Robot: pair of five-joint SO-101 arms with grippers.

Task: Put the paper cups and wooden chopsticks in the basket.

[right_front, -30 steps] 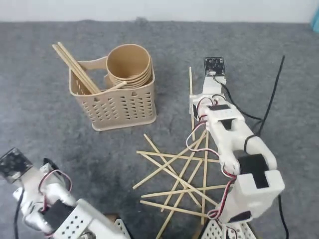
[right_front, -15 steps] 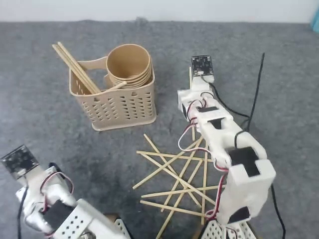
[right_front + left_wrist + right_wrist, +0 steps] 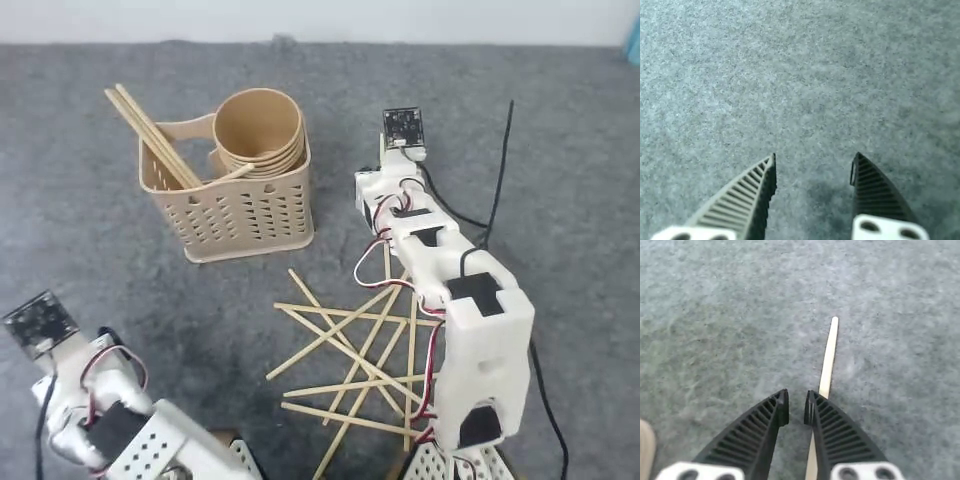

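Seemingly lining up a pick, the right gripper (image 3: 796, 407) hovers barely parted over a lone wooden chopstick (image 3: 829, 352) (lying flat, right of the basket (image 3: 240, 215)); the left gripper (image 3: 812, 170) gapes idle, near left.

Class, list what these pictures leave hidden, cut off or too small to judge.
- High view: the right arm hides most of the chopstick under it.
- Right wrist view: the chopstick runs behind a finger; contact is unclear.
- High view: the stacked paper cups in the basket are too tightly nested to count.
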